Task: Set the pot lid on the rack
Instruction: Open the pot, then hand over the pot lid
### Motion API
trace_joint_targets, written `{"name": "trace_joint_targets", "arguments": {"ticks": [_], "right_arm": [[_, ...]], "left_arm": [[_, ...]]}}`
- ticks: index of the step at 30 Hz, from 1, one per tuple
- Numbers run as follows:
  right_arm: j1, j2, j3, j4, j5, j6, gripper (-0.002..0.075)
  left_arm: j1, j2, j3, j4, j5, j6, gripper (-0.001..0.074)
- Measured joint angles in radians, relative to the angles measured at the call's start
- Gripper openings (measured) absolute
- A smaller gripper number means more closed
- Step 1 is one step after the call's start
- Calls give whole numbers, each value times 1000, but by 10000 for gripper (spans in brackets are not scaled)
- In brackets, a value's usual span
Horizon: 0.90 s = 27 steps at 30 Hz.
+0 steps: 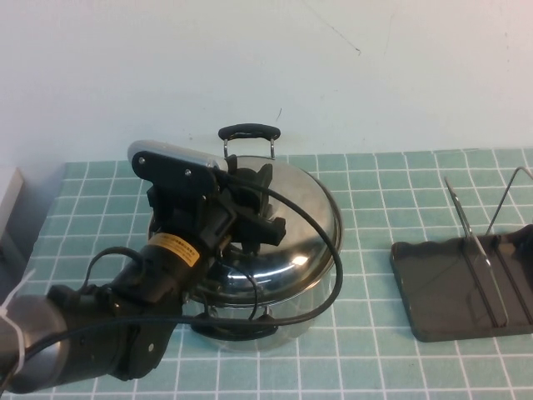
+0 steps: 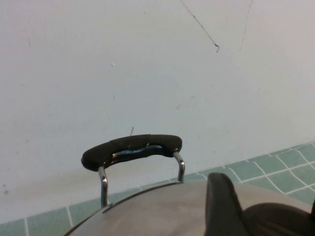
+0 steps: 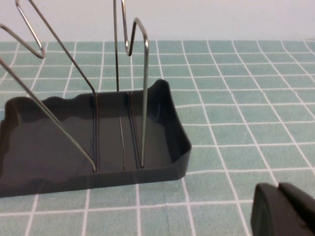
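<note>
Lid [image 1: 291,225] sits on the pot [image 1: 250,321], left gripper [image 1: 250,218] over its centre, grip unclear; right gripper [image 3: 283,209] low beside the rack [image 3: 93,147], fingers together

Open tablecloth [image 1: 366,242] separates pot lid [image 1: 304,221] and rack [image 1: 454,287].

Black left gripper [image 1: 250,218]: extended from 7 o'clock, apparently closed. Black right gripper [image 3: 283,211]: fingertips only.
</note>
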Motion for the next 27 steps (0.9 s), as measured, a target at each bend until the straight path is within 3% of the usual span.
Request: {"name": "trace_joint_targets", "arguments": {"ticks": [12,17,23,27], "right_arm": [[0,0,0,0,0,-4,-3],[0,0,0,5,-2,-21,-3],[0,0,4,548,-17,207,-3],[0,0,4,734,-48,245,-3]], "left_arm": [[0,-153,0,33,-96,27,324],[0,-262,0,57,-98,-101,324],[0,-343,0,61,-60,-413,324],[0,-339,0,61,-10,-606,323]]}}
